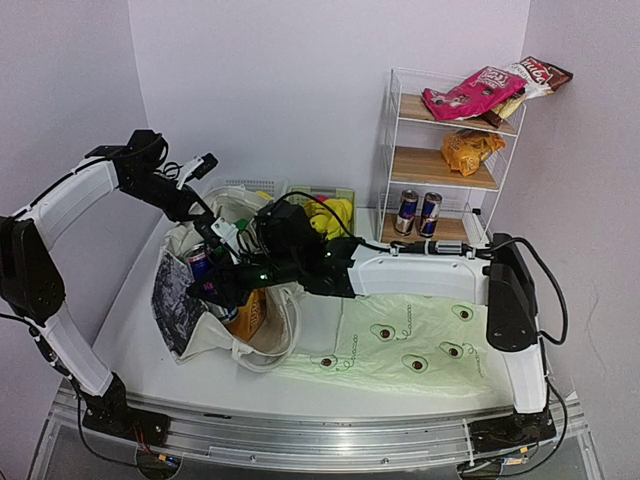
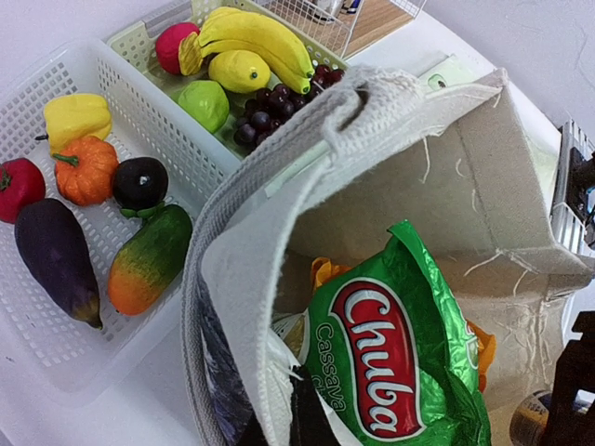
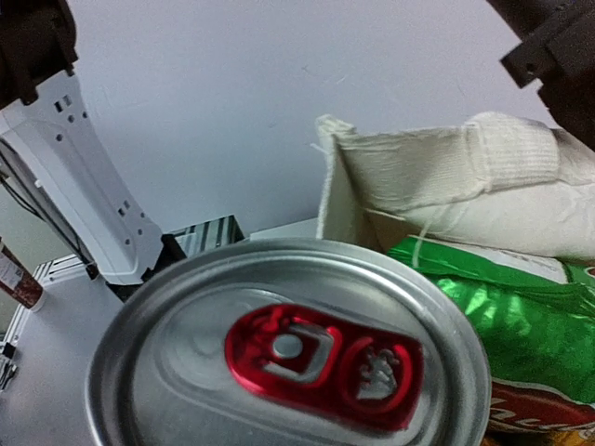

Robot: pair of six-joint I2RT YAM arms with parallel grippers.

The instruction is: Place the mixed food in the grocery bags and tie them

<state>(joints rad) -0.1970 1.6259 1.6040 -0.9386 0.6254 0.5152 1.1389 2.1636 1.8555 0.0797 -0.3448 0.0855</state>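
Note:
The cream canvas tote [image 1: 215,325] stands open at the table's left. My left gripper [image 1: 198,208] is shut on its back rim [image 2: 279,232] and holds the mouth up. Inside lie a green-white crisp packet [image 2: 390,362] and an orange one [image 2: 330,269]. My right gripper [image 1: 215,285] is shut on a blue-silver drink can [image 1: 199,264] over the tote's mouth. The can's top [image 3: 288,372] fills the right wrist view and hides the fingers. Bananas [image 2: 251,37] and grapes [image 2: 270,107] lie in the green basket [image 2: 139,42]. The avocado bag [image 1: 420,340] lies flat at the right.
A white basket [image 2: 56,84] with an eggplant [image 2: 56,260] and other vegetables stands behind the tote. A wire shelf [image 1: 395,150] at the back right holds a pink packet [image 1: 470,95], an orange packet [image 1: 468,150] and two cans [image 1: 418,212].

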